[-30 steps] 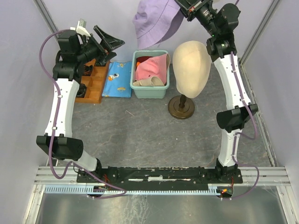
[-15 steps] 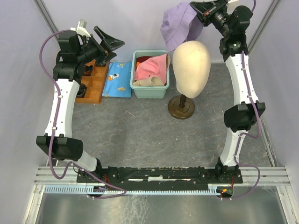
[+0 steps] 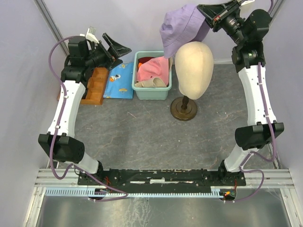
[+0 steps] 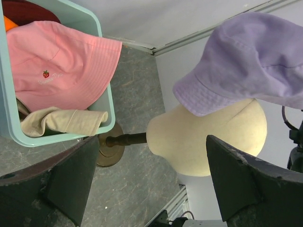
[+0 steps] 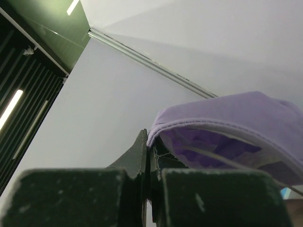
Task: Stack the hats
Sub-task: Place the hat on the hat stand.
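Note:
A lavender hat [image 3: 182, 29] hangs in the air just above the cream mannequin head [image 3: 193, 70], with my right gripper [image 3: 205, 12] shut on its brim [image 5: 163, 131]. The same lavender hat [image 4: 251, 61] shows over the head [image 4: 208, 142] in the left wrist view. A pink hat [image 3: 152, 67] and a cream-beige hat [image 3: 150, 83] lie in the teal bin [image 3: 152, 93], with orange and dark red fabric peeking out behind [image 4: 19, 9]. My left gripper [image 3: 117, 46] is open, raised left of the bin, holding nothing.
A blue patterned folded cloth [image 3: 119, 80] lies left of the bin, beside a wooden organiser [image 3: 93, 85]. The mannequin head stands on a dark round base [image 3: 184, 109]. Grey walls enclose the table on three sides.
My right arm has carried the lavender hat from above the bin rightward to over the mannequin head. The left gripper has shifted slightly down and right.

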Robot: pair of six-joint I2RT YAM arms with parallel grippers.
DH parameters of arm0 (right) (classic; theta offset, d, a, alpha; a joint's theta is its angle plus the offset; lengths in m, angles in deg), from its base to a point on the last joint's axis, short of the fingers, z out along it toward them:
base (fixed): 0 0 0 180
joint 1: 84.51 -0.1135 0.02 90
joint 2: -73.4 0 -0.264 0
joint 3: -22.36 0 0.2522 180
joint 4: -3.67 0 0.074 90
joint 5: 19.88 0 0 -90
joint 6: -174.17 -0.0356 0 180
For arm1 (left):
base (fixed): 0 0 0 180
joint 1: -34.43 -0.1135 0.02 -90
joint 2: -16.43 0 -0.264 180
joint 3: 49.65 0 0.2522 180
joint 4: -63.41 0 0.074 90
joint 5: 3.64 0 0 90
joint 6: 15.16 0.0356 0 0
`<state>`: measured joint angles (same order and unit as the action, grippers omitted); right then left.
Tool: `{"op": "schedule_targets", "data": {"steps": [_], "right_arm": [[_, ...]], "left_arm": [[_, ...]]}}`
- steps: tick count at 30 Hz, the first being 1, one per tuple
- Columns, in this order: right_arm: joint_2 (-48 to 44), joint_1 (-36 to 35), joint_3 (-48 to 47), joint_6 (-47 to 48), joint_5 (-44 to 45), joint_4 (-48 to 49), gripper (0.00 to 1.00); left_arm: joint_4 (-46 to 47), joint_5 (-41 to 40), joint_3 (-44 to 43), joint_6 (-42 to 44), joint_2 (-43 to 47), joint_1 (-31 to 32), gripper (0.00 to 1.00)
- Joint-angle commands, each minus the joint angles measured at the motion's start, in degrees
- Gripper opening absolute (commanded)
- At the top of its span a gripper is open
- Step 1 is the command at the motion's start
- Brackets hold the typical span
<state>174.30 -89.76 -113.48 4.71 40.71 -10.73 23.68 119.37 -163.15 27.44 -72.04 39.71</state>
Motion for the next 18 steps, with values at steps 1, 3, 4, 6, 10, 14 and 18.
{"op": "schedule_targets", "data": {"steps": [1, 3, 4, 6, 10, 14, 18], "right_arm": [[-5.5, -0.6, 2.4, 1.0, 2.5, 0.9, 0.0], [-6.8, -1.2, 4.2, 1.1, 4.1, 0.7, 0.0], [-7.0, -1.7, 4.8, 0.9, 4.6, 0.8, 0.0], [-7.2, -3.3, 5.4, 0.2, 6.3, 1.2, 0.0], [-6.4, -7.5, 4.3, 0.4, 9.6, 0.6, 0.0], [-6.3, -10.5, 4.1, 1.7, 11.6, -1.2, 0.0], [-8.6, -10.8, 5.8, 4.0, 12.9, -3.7, 0.0]], "left_arm": [[4.8, 0.1, 0.0, 1.4, 2.0, 0.5, 0.99], [5.0, 0.1, 0.1, 1.4, 1.9, 0.7, 0.99], [5.2, 0.0, 0.1, 1.3, 1.9, 0.8, 0.99], [5.4, 0.0, 0.5, 1.2, 1.9, 1.2, 0.99], [6.4, 0.0, 1.5, 0.7, 2.3, 1.8, 0.99], [6.5, -0.1, 2.0, 0.9, 2.9, 1.9, 0.99], [6.4, -0.2, 2.9, 1.1, 3.7, 1.9, 0.99]]}}
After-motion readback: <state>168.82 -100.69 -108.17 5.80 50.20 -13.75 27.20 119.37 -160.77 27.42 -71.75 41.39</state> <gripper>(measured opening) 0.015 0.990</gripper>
